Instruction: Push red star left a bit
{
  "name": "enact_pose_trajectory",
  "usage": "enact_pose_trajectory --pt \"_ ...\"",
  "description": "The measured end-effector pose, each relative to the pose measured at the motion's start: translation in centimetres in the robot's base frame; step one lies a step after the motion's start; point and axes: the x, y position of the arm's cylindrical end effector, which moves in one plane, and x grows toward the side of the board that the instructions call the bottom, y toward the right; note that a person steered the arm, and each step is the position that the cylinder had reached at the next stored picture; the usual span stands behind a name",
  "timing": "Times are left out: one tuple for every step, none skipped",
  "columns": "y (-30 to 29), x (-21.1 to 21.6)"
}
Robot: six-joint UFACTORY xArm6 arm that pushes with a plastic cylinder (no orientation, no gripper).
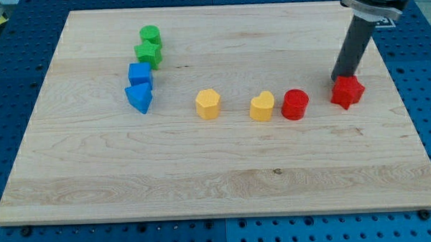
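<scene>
The red star (348, 92) lies at the view's right on the wooden board (217, 178). My tip (337, 77) stands just above the star's upper left edge, touching or nearly touching it. A red round block (295, 104) sits to the left of the star, a short gap apart.
A yellow heart (262, 106) and a yellow hexagon-like block (208, 104) lie in the middle. At the left are a blue triangle-like block (139, 98), a blue cube (140, 74), a green star (148, 54) and a green round block (151, 35).
</scene>
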Motion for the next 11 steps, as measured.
enact_pose_trajectory --pt "0.5 1.8" --pt "3.6 1.1" --pt "11.1 0.6" --pt "12.9 3.1" --pt "10.1 4.6" --pt "6.3 5.0" --pt "5.3 5.0" --pt "5.3 5.1" --pt "5.3 6.3" --pt "5.2 6.6" --pt "4.6 6.5"
